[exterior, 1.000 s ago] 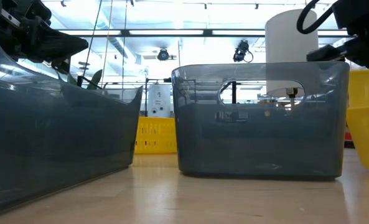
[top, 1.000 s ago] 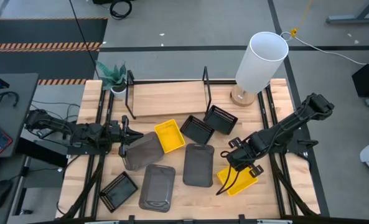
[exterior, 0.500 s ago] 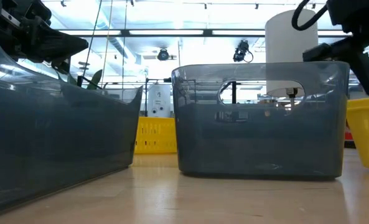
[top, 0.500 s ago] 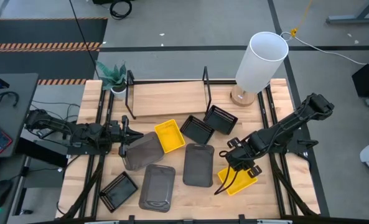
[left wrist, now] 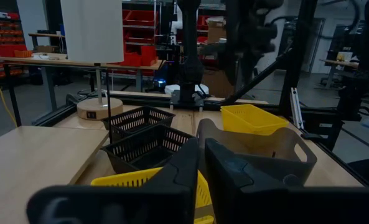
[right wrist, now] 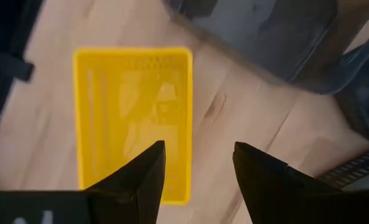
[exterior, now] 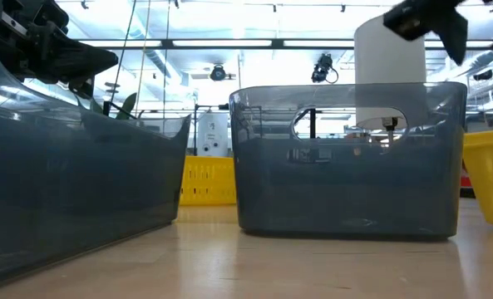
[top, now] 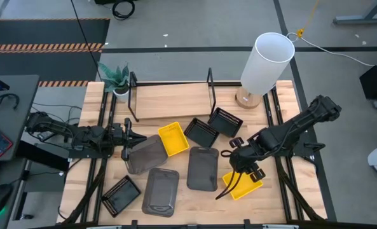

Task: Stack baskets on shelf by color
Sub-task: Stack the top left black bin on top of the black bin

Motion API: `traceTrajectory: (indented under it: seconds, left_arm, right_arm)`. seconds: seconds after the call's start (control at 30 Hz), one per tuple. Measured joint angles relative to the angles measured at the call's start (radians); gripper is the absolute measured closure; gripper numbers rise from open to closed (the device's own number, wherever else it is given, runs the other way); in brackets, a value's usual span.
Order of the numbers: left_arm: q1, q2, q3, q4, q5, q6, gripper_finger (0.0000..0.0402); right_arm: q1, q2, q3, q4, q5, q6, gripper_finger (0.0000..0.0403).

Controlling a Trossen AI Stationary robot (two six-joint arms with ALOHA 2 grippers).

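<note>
My left gripper point(top: 130, 143) is shut on nothing, above a dark grey basket point(top: 145, 154) that stands at the table's left. My right gripper point(top: 244, 167) hangs open above a yellow basket point(top: 242, 185) that lies flat on the table, fingers clear of it point(right wrist: 200, 168). A second yellow basket point(top: 173, 138), two more grey ones point(top: 203, 168) point(top: 161, 191) and three black mesh ones point(top: 202, 132) point(top: 225, 122) point(top: 121, 194) rest on their bottoms. The shelf point(top: 171, 100) stands at the far edge, its board bare. My left gripper's two fingers are closed together, empty, above the grey basket. The fingers come level from the table's left. The basket is not held; it rests on the table.
A white lamp point(top: 264, 63) stands at the far right beside the shelf, and a small potted plant point(top: 115, 79) at its left end. Black frame rails point(top: 102, 114) run along both sides of the table.
My right gripper has opened, let go of the yellow basket and risen, shifting a little toward the table's left. The yellow basket has come down from its raised position and now lies on the table.
</note>
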Motion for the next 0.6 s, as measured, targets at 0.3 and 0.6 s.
traceTrajectory:
  seconds: [0.3,0.6]
  left_arm:
    - [0.0,0.0,0.0,0.0,0.0,0.0,0.0368]
    - [0.0,0.0,0.0,0.0,0.0,0.0,0.0367]
  right_arm:
    - [0.048,0.0,0.076,0.031,0.032,0.16,0.0208]
    - [0.146,0.076,0.068,0.18,0.215,0.276,0.0211]
